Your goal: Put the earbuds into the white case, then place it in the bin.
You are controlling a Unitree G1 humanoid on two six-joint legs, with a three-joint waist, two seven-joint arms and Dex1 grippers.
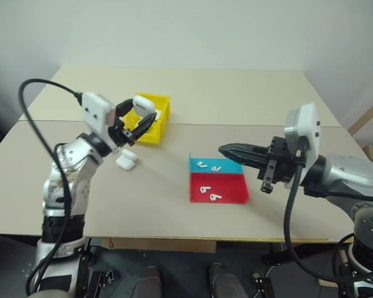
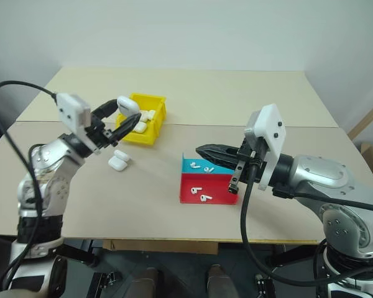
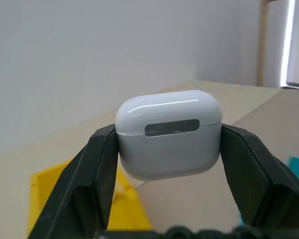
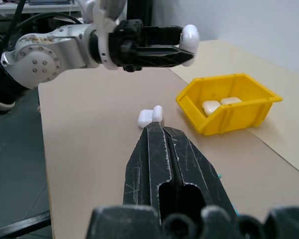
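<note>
My left gripper [image 1: 145, 113] is shut on a white case [image 1: 143, 103] with its lid closed, held in the air just in front of the yellow bin [image 1: 163, 100]. In the left wrist view the case [image 3: 168, 112] sits squeezed between both black fingers [image 3: 100, 167]. The bin [image 4: 229, 118] holds several white cases [image 4: 212, 106]. Several earbuds [image 1: 209, 194] lie on the blue-and-red tray [image 1: 236, 197]. My right gripper [image 1: 224, 149] is shut and empty, hovering level over the tray's right side and pointing left.
Two more white cases [image 1: 125, 161] lie side by side on the table in front of the bin, below my left gripper. The tan table [image 1: 236, 93] runs wide behind the bin and tray. Black cables trail from both wrists.
</note>
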